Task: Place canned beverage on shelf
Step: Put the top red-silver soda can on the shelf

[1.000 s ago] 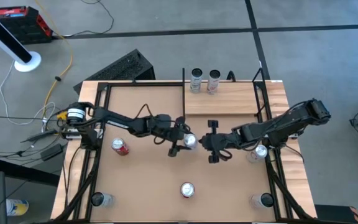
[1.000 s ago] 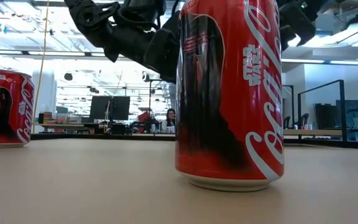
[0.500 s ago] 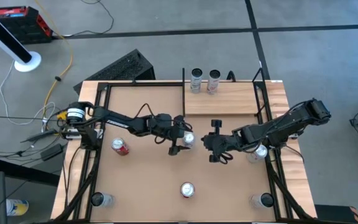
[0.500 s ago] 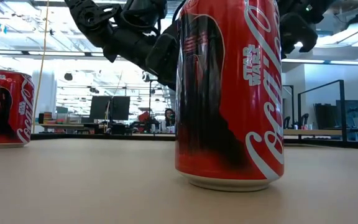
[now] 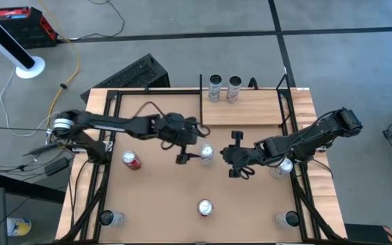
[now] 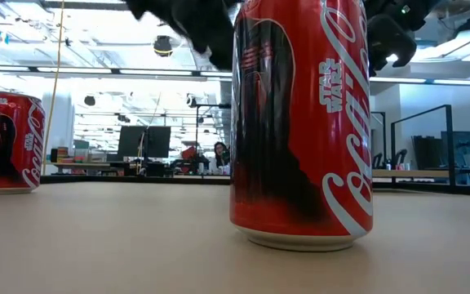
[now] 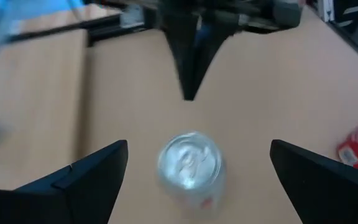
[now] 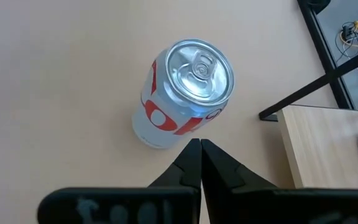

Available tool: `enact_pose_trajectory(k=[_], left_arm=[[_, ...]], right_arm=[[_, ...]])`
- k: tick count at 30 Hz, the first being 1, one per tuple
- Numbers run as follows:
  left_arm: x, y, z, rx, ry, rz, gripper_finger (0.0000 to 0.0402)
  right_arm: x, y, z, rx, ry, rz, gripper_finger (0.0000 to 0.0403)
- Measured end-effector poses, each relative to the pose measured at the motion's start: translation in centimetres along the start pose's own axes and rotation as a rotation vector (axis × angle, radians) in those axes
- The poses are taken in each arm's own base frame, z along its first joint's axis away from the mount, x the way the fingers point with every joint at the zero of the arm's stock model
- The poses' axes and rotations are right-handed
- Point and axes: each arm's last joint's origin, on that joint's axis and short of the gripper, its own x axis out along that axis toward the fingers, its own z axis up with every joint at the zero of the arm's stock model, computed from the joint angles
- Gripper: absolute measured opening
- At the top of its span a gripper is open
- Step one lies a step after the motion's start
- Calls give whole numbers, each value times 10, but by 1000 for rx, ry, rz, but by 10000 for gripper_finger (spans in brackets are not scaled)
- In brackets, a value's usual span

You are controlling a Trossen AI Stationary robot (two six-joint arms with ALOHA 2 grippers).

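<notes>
A silver-and-red can (image 5: 205,154) stands upright on its base at the middle of the brown tabletop. My left gripper (image 5: 188,145) hangs open above and to the left of it; in the left wrist view the can (image 7: 188,163) shows between the spread fingers, clear of both. My right gripper (image 5: 226,156) is shut just right of the can, its tips (image 8: 200,144) pointing at the can (image 8: 182,93) with a gap between. The pale wood shelf (image 5: 250,112) lies at the far right, with two cans (image 5: 224,88) standing on its far edge.
A red can (image 5: 131,160) stands at the left, and another (image 5: 205,207) near the front, filling the low view (image 6: 300,122). More cans stand under my right arm (image 5: 282,166) and at both near corners (image 5: 107,218) (image 5: 288,219). Black frame rails (image 5: 295,136) border the shelf.
My left gripper has opened and let go of the middle can, then risen and drawn back toward the table's left edge. The can stays upright on the table where it was set. My right gripper has kept its place, shut.
</notes>
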Motion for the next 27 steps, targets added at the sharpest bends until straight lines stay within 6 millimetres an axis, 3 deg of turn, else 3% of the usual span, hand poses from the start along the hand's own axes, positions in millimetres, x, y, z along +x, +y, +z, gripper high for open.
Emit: enact_pose_trajectory(k=[3,6,10,14,18,22,27], left_arm=[[-41,2,14,42,32,121,379],[-86,2,14,78,83,278,379],[-143,1,0,72,71,427,379],[-188,1,-22,98,-20,522,379],[-216,-1,-43,155,-95,629,379],[-231,-3,-55,225,-159,718,379],[-244,0,-48,312,-268,842,379]], right_arm=[[-1,1,1,7,-1,7,28],[-5,2,8,11,-15,40,28],[-14,1,25,28,-65,94,28],[-24,-4,48,26,-151,117,35],[-19,-9,63,53,-185,106,61],[-2,-11,71,66,-140,152,107],[13,-22,92,111,-2,239,191]])
